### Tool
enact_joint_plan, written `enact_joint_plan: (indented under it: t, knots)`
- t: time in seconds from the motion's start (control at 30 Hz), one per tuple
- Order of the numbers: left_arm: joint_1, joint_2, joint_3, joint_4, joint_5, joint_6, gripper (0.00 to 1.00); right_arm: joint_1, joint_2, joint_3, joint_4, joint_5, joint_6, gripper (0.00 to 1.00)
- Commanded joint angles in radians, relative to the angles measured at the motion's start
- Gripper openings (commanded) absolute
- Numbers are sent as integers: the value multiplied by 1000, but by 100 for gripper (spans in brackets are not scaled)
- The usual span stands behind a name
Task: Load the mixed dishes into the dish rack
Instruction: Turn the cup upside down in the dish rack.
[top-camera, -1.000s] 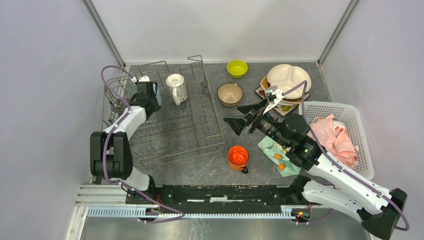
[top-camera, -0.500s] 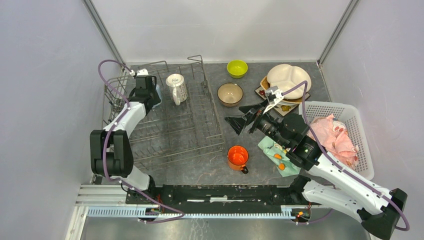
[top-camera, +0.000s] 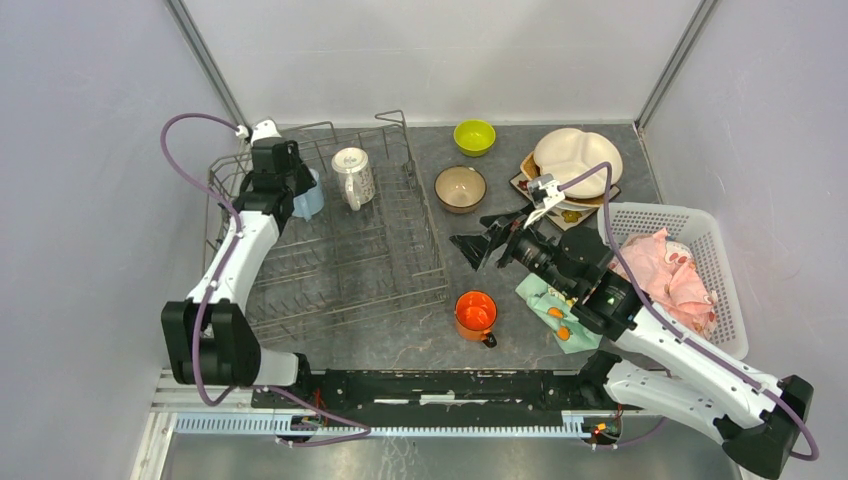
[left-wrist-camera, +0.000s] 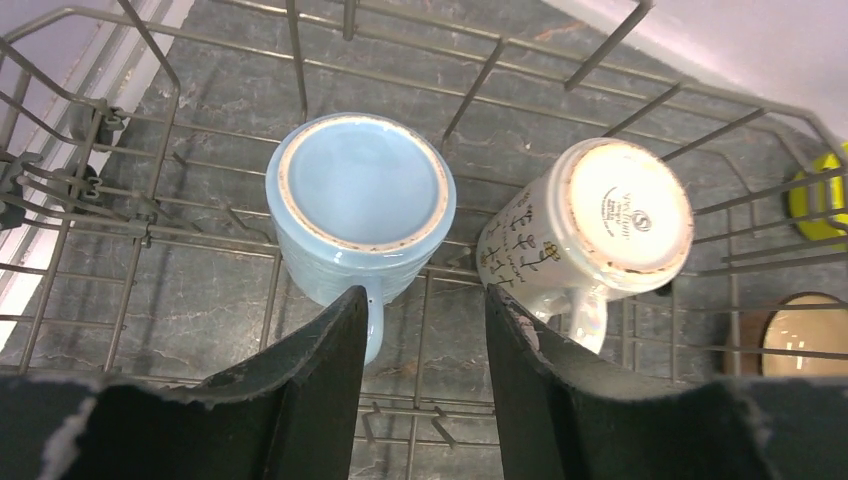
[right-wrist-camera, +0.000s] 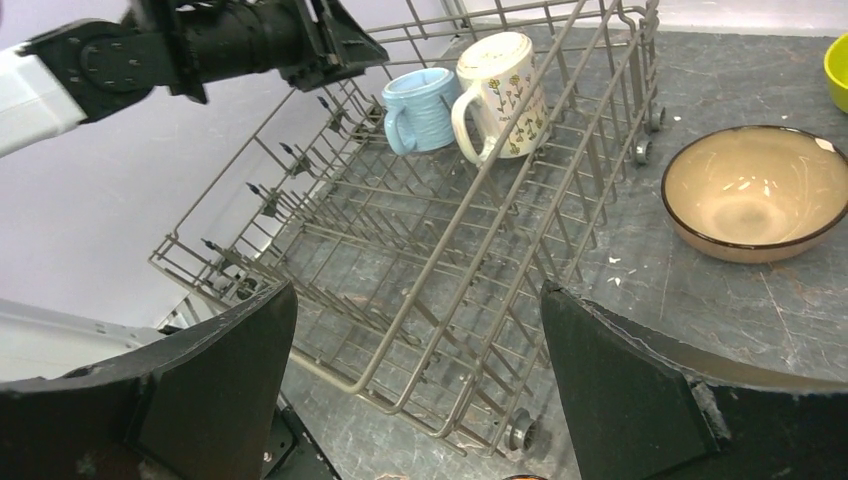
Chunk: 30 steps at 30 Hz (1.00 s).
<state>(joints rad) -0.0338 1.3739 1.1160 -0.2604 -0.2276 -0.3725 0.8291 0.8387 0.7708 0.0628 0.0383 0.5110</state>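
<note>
Seen from above, the left arm stretches long over the dish rack (top-camera: 345, 262) on the left half of the counter (top-camera: 405, 340). Its left end effector (top-camera: 296, 190) hangs at the rack's far-left corner, above the light-blue mug (top-camera: 311, 198). The right arm leans in mid-counter, the right end effector (top-camera: 486, 232) spread wide and empty near the tan bowl (top-camera: 460, 188).

At the left wrist, the fingers are narrowly parted and grip nothing. Below them the light-blue mug stands upside down in the rack, just beside the inverted white patterned mug (left-wrist-camera: 600, 225).

At the right wrist, wide fingers frame the rack, with both mugs in its far corner.
</note>
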Motion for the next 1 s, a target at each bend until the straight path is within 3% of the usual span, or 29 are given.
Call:
enact_joint_plan:
  t: [0.0,0.2,0.4,0.5,0.6,0.67,0.77,0.83,0.97]
  knots:
    - [5,-51,15,-13,13,-54,54,4,21,-4,-8,41,3,98]
    - [5,-15,-5,-25,14,-48,52,1,36,1,-116,107,-22,98]
    - [5,-119,-40,-31,148,-46,55,2,53,8,-304,188,-72,94]
    - [3,-203,-85,-21,248,-71,76,2,73,-4,-382,200,-85,88]
    - [2,-281,-142,-18,312,-84,85,3,108,-15,-424,169,-93,79]
    - [2,-330,-177,-13,349,-90,99,3,133,-23,-441,136,-102,74]
    - [1,-389,-222,-9,423,-83,100,2,189,-17,-479,87,-124,66]
    - [-3,-411,-245,-26,391,-69,100,3,218,-10,-506,82,-129,60]
    - [-6,-406,-281,-36,316,-50,100,3,261,-14,-514,88,-137,57]
